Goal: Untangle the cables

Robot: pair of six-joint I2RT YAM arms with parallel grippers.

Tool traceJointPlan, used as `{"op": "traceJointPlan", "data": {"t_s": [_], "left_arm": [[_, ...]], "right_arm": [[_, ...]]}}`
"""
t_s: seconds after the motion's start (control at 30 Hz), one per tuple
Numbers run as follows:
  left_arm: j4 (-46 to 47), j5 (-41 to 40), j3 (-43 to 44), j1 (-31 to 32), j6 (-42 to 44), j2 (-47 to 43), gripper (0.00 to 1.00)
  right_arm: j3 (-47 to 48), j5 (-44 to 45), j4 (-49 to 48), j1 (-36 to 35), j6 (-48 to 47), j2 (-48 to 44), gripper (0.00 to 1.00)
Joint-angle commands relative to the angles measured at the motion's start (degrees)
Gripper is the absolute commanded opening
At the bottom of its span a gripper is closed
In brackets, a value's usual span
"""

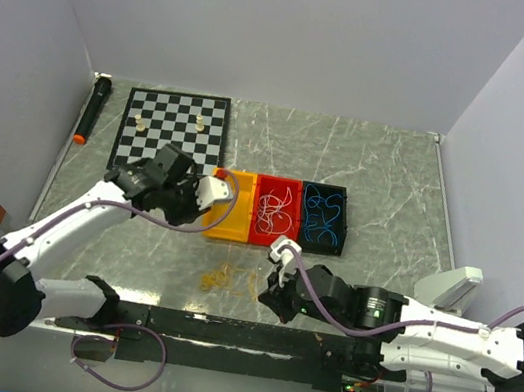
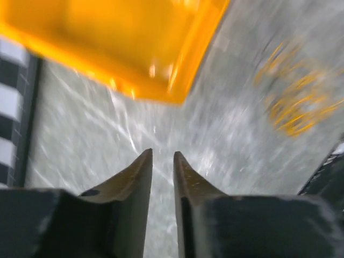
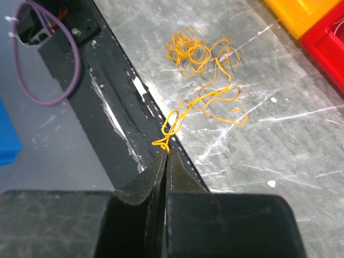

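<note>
- The yellow cables (image 3: 189,51) lie in a small curly heap on the table (image 1: 387,178), toward the near side and just in front of the yellow tray (image 1: 230,233).
- One long strand (image 3: 174,117) runs out of the heap to the right, up to the right fingers.
- The right fingers (image 3: 164,161) are pinched tight on the tip of that strand, above the table, short of the black rail (image 3: 123,107).
- The left fingers (image 2: 144,169) are only a little apart, with nothing between them. They hang over bare table beside the corner of the yellow tray, and the heap is off to their right.
- The white cables (image 1: 274,213) sit in the red tray (image 1: 282,181). The blue cables (image 1: 323,222) sit in the black tray (image 1: 329,190) next to it on the right. Both are apart from the yellow heap.
- The cables look very thin, light and bendy, like curly hair. I think they weigh almost nothing and will spring back into curls when let go.
- A loose end is the best place to hold, or one strand by itself, not the middle of the heap.
- A strand this thin could slip out of the fingers, so the pinch has to be firm.
- I think a slow pull is safest, because a fast one could drag the whole heap along or make the loops tighter.
</note>
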State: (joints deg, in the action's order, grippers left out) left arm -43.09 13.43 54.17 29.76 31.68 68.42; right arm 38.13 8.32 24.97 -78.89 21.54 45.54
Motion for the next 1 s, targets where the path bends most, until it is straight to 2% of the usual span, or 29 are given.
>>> {"op": "traceJointPlan", "data": {"t_s": [0.0,0.17,0.4,0.63,0.97], "left_arm": [[-4.46,15.03,3.75,0.47,-1.35,-1.54,0.36],[-0.33,15.22,-1.26,5.74,-2.33,1.44,0.38],[2.48,21.89,1.72,11.37,-3.38,6.71,0.39],[7.67,27.6,2.6,13.66,-3.29,12.52,0.41],[10.13,31.3,3.3,15.15,-2.33,17.36,0.4]], "right_arm": [[1.51,-2.51,-1.85,1.46,-2.38,2.44,0.0],[0.55,-3.74,-3.52,2.34,-1.94,4.12,0.0],[-1.04,-4.8,-4.93,3.92,-1.15,2.37,0.0],[-0.51,-7.88,-5.2,7.08,-1.06,-1.06,0.0],[0.1,-19.12,-7.3,13.06,-0.89,-2.12,0.0]]}}
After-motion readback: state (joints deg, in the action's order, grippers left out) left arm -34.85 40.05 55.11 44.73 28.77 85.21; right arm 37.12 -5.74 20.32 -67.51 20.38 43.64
